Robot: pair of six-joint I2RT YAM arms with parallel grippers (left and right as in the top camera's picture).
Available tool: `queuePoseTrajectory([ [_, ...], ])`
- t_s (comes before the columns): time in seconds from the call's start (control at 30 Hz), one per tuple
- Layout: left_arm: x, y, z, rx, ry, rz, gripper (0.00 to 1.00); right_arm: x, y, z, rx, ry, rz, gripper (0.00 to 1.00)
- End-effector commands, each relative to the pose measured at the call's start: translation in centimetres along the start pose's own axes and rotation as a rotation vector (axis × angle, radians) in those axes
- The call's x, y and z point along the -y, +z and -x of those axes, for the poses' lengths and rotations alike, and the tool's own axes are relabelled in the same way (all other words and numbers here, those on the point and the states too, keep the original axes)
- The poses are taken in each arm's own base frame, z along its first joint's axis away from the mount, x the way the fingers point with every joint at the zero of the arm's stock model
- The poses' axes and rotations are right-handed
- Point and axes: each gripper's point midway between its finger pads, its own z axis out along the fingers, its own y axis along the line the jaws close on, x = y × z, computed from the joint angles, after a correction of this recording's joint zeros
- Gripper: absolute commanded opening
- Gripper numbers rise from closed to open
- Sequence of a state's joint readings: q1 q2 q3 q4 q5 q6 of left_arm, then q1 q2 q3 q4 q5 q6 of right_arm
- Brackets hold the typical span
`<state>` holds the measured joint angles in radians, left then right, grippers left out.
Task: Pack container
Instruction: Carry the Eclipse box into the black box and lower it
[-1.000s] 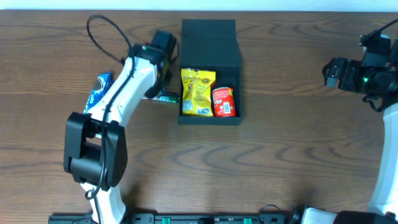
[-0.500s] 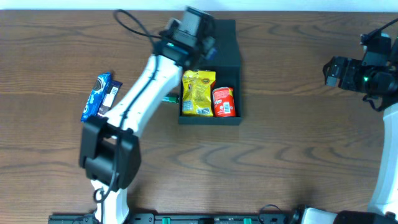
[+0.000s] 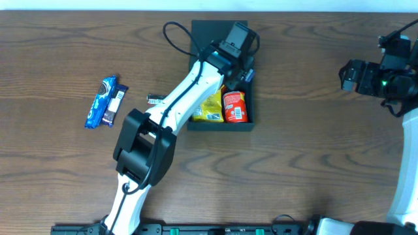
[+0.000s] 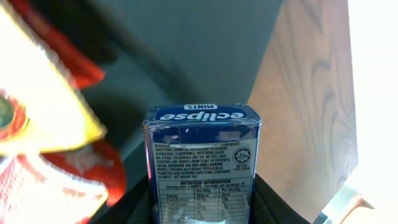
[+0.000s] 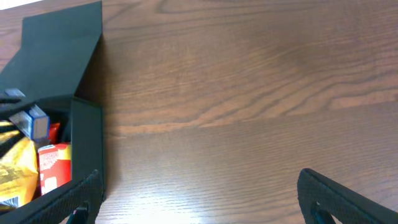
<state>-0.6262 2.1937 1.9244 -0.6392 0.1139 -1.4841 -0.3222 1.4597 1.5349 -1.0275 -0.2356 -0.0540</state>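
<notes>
The left gripper pinches a blue mint box above the open black container, while the right gripper hangs spread, well away from the container.

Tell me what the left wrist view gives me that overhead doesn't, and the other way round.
Left wrist only: the Eclipse mints box clamped in the left end effector, label readable, above the container's dark inside; overhead, only its blue end shows. Overhead only: the blue packet and dark bar lying at the table's left, a small packet beside the arm, and the right arm far right. Both: the black container, with the yellow packet and red can inside it.
</notes>
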Motion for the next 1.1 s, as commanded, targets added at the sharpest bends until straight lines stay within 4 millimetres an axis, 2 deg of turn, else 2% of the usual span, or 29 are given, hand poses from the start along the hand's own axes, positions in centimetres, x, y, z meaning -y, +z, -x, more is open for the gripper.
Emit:
queuePoseTrajectory([
  [0.0,-0.1,-0.4,0.0,0.014,-0.086,0.016,0.06,0.1,0.1,-0.3,-0.007,0.020,0.005,0.99],
  [0.13,-1.2,-0.1,0.3,0.043,-0.178,0.058,0.05,0.1,0.1,-0.3,-0.007,0.021,0.005,0.99],
  [0.4,-1.3,-0.1,0.7,0.136,-0.301,0.045,0.06,-0.4,0.1,-0.2,-0.006,0.024,0.034,0.99],
  [0.93,-0.8,-0.2,1.8,0.218,-0.366,0.005,0.06,-0.4,0.1,-0.2,-0.006,0.024,0.035,0.99],
  [1.07,-1.1,0.7,1.4,0.204,-0.362,0.015,0.06,-0.4,0.1,-0.2,-0.006,0.024,0.035,0.99],
])
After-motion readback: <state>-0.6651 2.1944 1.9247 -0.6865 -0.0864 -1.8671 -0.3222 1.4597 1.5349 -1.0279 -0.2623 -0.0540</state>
